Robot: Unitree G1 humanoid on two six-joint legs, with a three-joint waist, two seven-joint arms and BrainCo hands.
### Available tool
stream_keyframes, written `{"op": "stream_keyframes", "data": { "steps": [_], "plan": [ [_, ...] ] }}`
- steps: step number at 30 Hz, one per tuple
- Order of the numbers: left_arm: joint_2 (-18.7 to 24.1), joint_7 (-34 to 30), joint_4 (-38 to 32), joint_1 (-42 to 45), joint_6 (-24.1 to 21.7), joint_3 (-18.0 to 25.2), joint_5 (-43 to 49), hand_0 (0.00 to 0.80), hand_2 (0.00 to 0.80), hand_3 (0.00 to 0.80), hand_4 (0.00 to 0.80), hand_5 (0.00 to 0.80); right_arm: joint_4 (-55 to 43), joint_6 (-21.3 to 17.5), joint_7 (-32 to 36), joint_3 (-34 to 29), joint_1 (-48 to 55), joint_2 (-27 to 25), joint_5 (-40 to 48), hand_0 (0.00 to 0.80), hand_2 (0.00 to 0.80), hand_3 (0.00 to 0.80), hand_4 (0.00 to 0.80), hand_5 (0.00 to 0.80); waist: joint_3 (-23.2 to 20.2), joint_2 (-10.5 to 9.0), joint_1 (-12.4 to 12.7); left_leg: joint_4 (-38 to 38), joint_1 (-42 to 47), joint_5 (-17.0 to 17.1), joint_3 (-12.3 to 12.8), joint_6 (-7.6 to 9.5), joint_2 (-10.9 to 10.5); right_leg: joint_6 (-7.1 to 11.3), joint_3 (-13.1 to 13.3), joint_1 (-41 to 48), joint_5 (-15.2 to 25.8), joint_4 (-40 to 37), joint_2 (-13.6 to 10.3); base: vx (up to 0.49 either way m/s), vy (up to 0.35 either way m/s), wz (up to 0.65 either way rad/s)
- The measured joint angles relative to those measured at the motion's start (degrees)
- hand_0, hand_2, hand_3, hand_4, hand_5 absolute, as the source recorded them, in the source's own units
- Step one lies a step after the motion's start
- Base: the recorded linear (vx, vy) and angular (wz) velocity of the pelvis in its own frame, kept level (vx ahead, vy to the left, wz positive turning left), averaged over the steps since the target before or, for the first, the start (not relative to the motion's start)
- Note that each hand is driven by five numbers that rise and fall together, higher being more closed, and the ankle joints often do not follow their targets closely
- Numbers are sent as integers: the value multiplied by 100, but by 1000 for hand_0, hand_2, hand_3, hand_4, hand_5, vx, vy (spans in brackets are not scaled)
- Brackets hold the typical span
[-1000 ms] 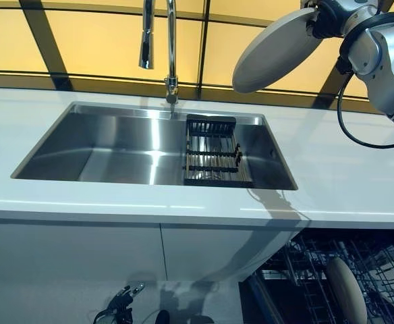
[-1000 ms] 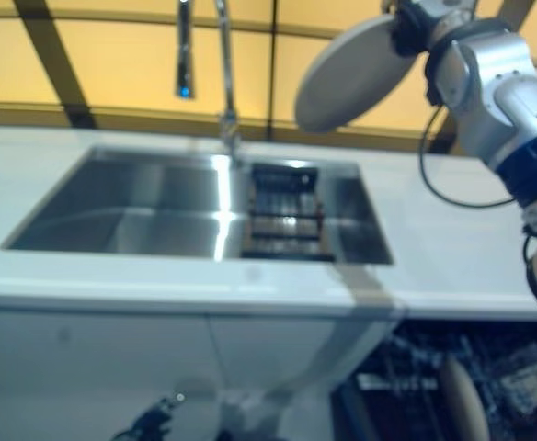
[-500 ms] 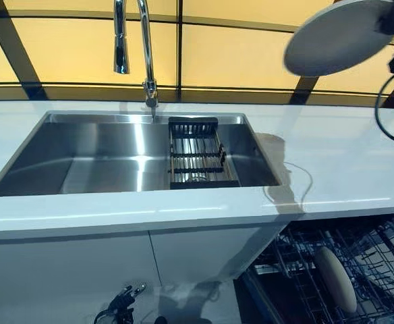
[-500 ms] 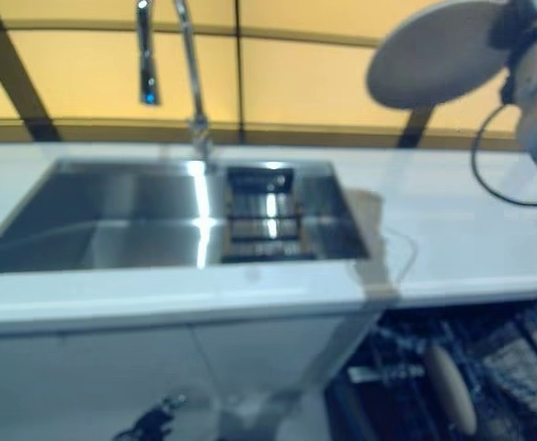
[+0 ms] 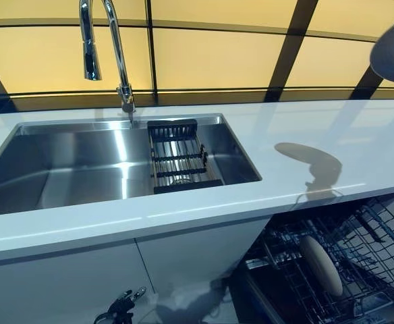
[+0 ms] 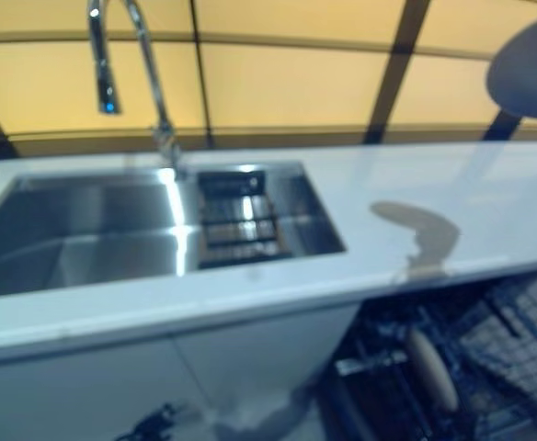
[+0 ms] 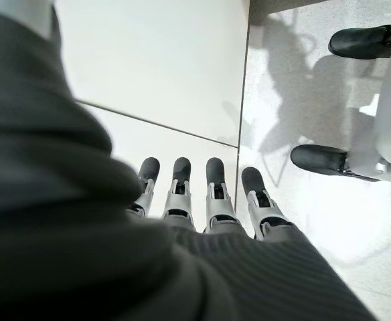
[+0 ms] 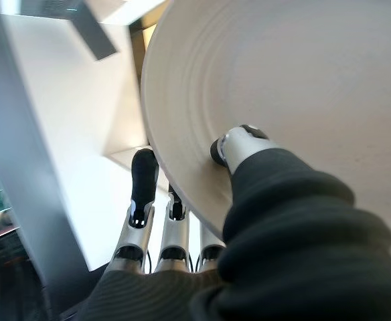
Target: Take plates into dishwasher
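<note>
Below and well to the left of the right hand [image 8: 236,150] sits the long white countertop [image 5: 359,145], then the big rectangular stainless steel sink [image 5: 69,165] with its tall chrome gooseneck faucet [image 5: 109,47] and a small black slotted drain rack [image 5: 178,158] inside. Lower down and nearer the hand, the open dishwasher's dark wire rack [image 5: 359,260] already has one pale round plate [image 5: 320,264] standing on edge in the tines.

That hand is grasping the task's thing, a large pale beige round ceramic plate [image 8: 302,87]: thumb pressed on one face, fingers [image 8: 144,184] spread behind the other, rim pinched between. From the head cameras only an edge of it shows, high up at the far right, well above the counter. The left hand [image 7: 209,200] hangs relaxed, fingers straight, pointing at the floor tiles, holding nothing.

My take on doing this step well: bring the plate down past the counter edge without clipping it, turn it so it's edge-down, and line it up with a free slot beside the plate already racked, not on top of it. I'd keep the pinch firm until the rim is seated between tines.

No brand, label or writing that I can read anywhere.
</note>
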Motion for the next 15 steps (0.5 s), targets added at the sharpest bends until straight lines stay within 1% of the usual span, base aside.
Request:
{"op": "stream_keyframes", "data": {
  "steps": [2,5,8,10,12,13,15],
  "plan": [
    [19,-21,20,14,-1,2,20,0,0,0,0,0,56,-24,2,-414,334,-76,115,800,800,800,800,800,-19,2,-131,1,0,-22,32,24,2,-1,19,-14,-1,0,1,5,-13,-6],
    [22,-70,77,16,-1,3,126,0,0,0,0,0,202,-64,17,-758,753,-178,215,800,800,800,800,800,-26,3,-140,1,-3,-51,147,30,7,4,132,-82,21,1,3,12,-9,-19],
    [27,-120,125,12,-1,4,220,0,0,0,0,0,410,-66,88,-1132,1139,-207,302,800,800,800,800,800,-27,6,-268,2,1,-56,223,25,4,11,181,-90,27,2,1,4,-10,-11],
    [25,-129,169,-8,-3,3,221,0,0,0,0,0,491,-52,189,-1493,1439,-220,338,800,800,800,800,800,-27,6,-303,2,12,-64,276,16,6,13,237,-99,30,3,5,-1,-4,-13],
    [24,-131,176,-16,-4,3,221,0,0,0,0,0,617,4,298,-1706,1710,-234,378,800,800,800,800,800,-29,11,-335,2,26,-80,303,21,4,17,282,-103,32,3,5,-5,0,-11],
    [28,-130,179,-22,-6,5,222,0,0,0,0,0,626,12,353,-1841,1867,-249,379,800,800,800,800,800,-28,12,-403,1,29,-83,314,21,4,18,290,-105,32,2,5,-3,-1,-5],
    [28,-136,197,-20,-11,4,223,0,0,0,0,0,635,13,514,-2052,2136,-253,380,800,800,800,800,800,-22,21,-462,0,30,-93,322,34,5,19,297,-106,33,1,5,-4,0,-2]
  ]
}}
